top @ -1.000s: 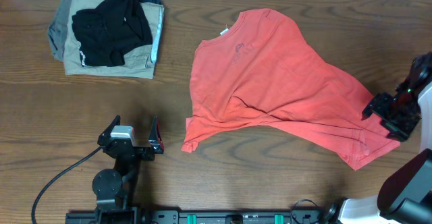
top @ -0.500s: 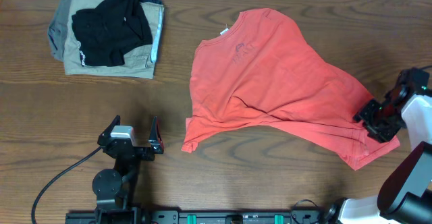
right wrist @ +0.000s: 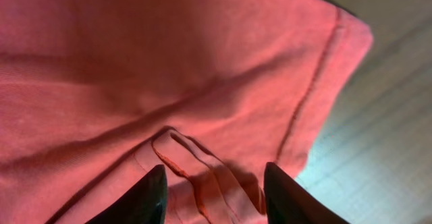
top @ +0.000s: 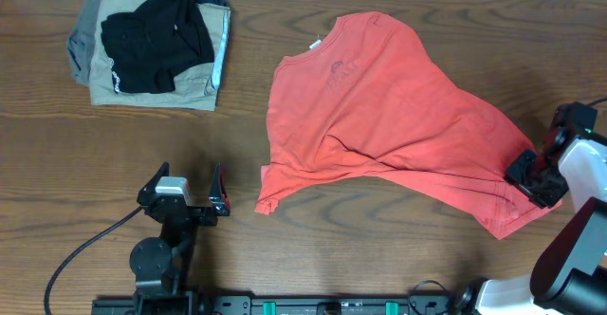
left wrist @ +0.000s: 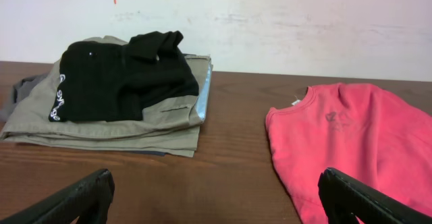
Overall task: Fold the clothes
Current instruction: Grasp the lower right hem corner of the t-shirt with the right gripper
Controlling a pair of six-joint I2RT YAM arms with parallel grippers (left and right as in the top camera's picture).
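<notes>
The red-orange T-shirt [top: 379, 116] lies spread and creased in the middle and right of the table, neck toward the back. My right gripper [top: 527, 176] is open and low over the shirt's right lower corner. In the right wrist view its two fingers [right wrist: 214, 190] straddle a raised fold and hem of the shirt [right wrist: 169, 69]. My left gripper [top: 183, 188] is open and empty near the front left, apart from the shirt. In the left wrist view [left wrist: 212, 197] the shirt [left wrist: 351, 143] lies ahead to the right.
A stack of khaki and grey folded garments [top: 95, 73] with a black garment [top: 152, 35] on top sits at the back left, also in the left wrist view [left wrist: 121, 82]. A black cable [top: 81, 249] runs along the front left.
My right gripper has come in from the right edge and down onto the shirt's right lower corner. The shirt and the left arm have not moved.
</notes>
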